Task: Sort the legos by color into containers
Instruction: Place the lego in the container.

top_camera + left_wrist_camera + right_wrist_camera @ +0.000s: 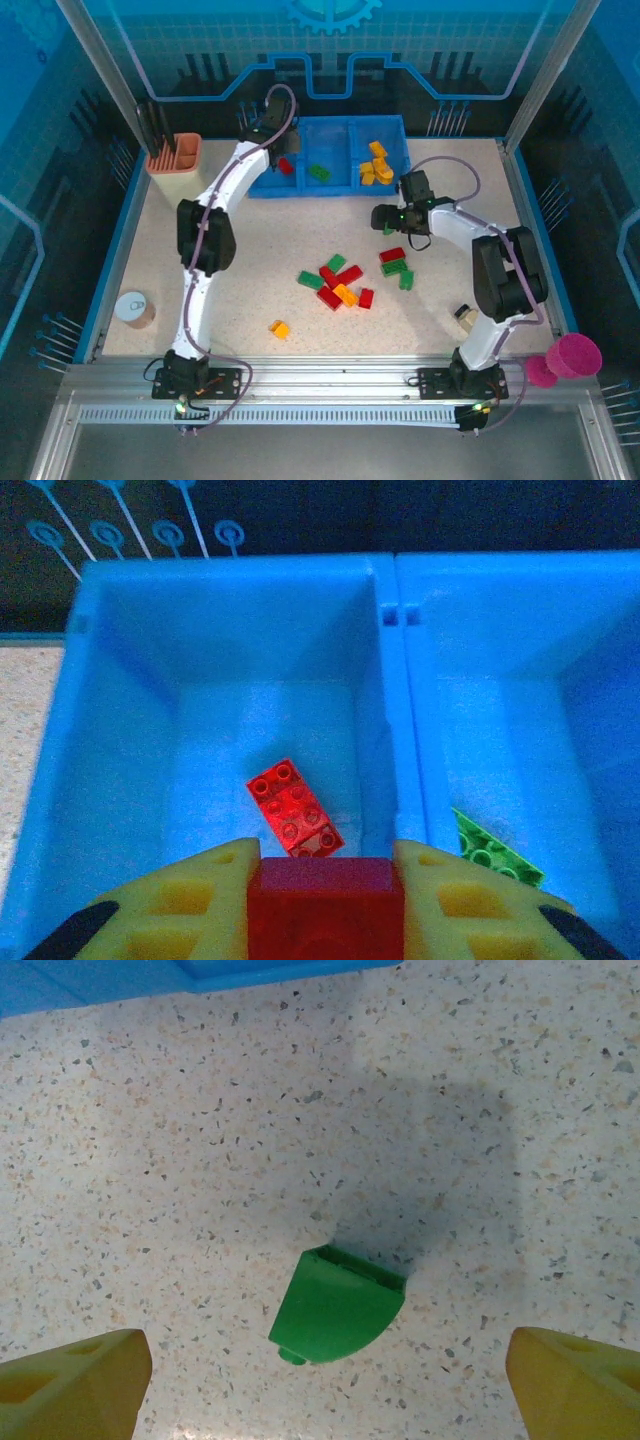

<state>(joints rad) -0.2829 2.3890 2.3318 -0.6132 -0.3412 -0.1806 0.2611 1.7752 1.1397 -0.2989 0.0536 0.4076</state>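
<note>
The long blue bin sits at the far middle of the table, and its three compartments run side by side from left to right. The left compartment holds one red brick lying flat, studs up, against the divider. The middle compartment holds a green brick tilted in its near left corner. The right compartment holds several orange-yellow bricks heaped together. The left gripper hangs over the near edge of the left compartment, clamped on a second red brick between its yellow fingers. The right gripper hovers over the table just near of the bin's right end, its jaws spread wide with nothing between them, above a green rounded brick that lies alone on the speckled surface. The remaining legos lie loose on the table near the middle: a cluster of red, green and orange bricks, a red and green group to its right, and a single orange brick nearer the arms. A peach slotted holder with dark upright pieces stands at the far left, and a pink cup sits at the near right.
</note>
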